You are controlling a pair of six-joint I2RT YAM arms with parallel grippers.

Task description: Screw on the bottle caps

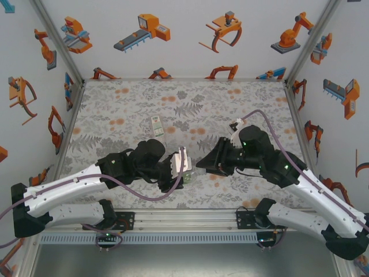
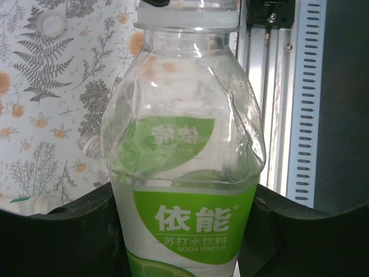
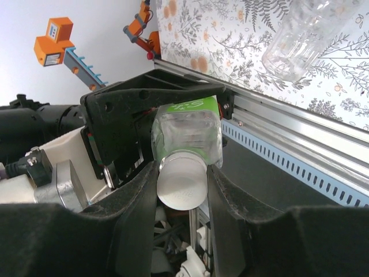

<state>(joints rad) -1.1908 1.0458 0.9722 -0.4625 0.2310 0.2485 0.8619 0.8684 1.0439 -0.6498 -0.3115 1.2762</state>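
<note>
The green-labelled bottle (image 2: 183, 161) is cut off above its neck ring.

You've got open desk (image 1: 115, 109) at the far end; one labelled bottle (image 1: 157, 126) lies mid-desk, just beyond your left end effector (image 1: 183, 166).

Left arm (image 1: 63, 191) and right arm (image 1: 316, 195) in white shells with black joints, purple cable (image 1: 275, 131) along each, green lights (image 1: 285, 167) on the right arm toward 3 o'clock, black base mounts (image 1: 114, 220) near 6 o'clock, right gripper (image 3: 182, 186) with matte black fingers (image 3: 130, 231)
</note>
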